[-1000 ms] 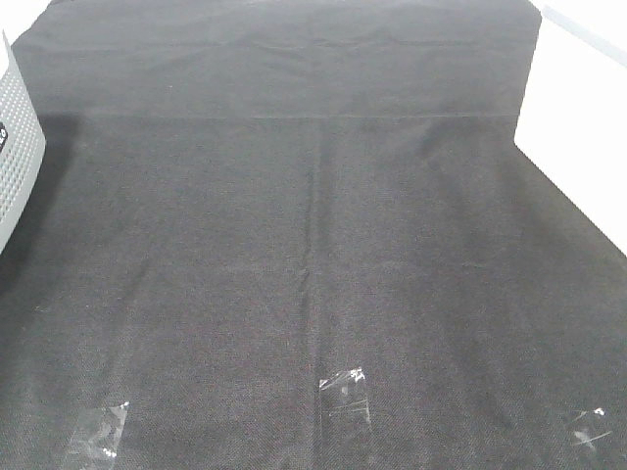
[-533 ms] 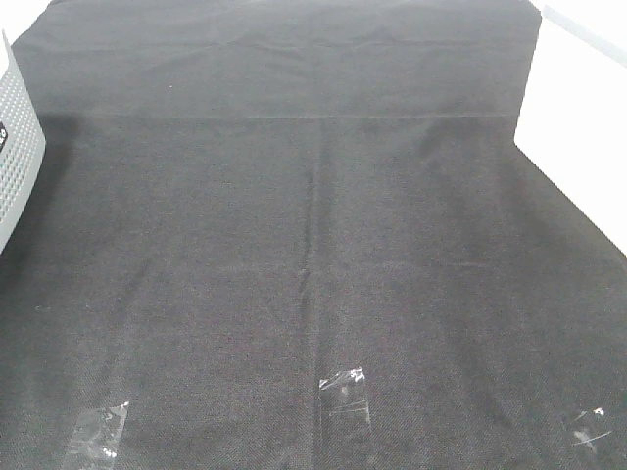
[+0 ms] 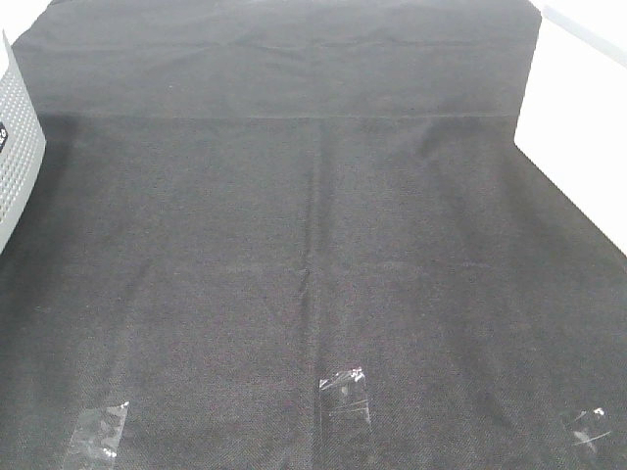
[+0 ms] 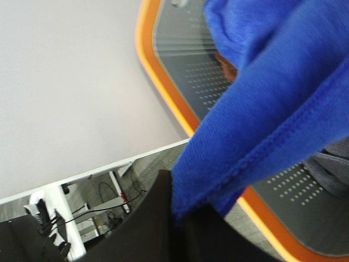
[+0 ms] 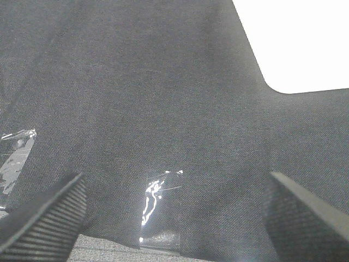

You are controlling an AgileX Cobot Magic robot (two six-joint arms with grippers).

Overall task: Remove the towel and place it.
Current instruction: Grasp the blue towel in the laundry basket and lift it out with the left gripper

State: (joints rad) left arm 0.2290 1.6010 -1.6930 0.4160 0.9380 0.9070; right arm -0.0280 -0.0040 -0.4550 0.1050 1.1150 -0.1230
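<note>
Blue towel (image 4: pixel 272 109) clamped in left fingers (image 4: pixel 147 232); right fingers (image 5: pixel 46 221) spread wide, empty.

towel (image 4: pixel 272 109): ran off the top and right edges of the left wrist view; its full shape and far end could not be told.
left tool (image 4: pixel 177 226): only a dark, blurred mass, clamped on the towel; the hem covered the jaw line.
orange-rimmed panel (image 4: pixel 210 82): partly behind the towel and cut off at the edges; unidentifiable.
right tool (image 5: pixel 175 183): only two spread fingers (image 5: pixel 46 221) showed, cut off by the frame's lower corners.
perforated box (image 3: pixel 15 147): cut off by the high view's left edge.
tape (image 5: pixel 13 158): one piece cut off by the frame edge.
</note>
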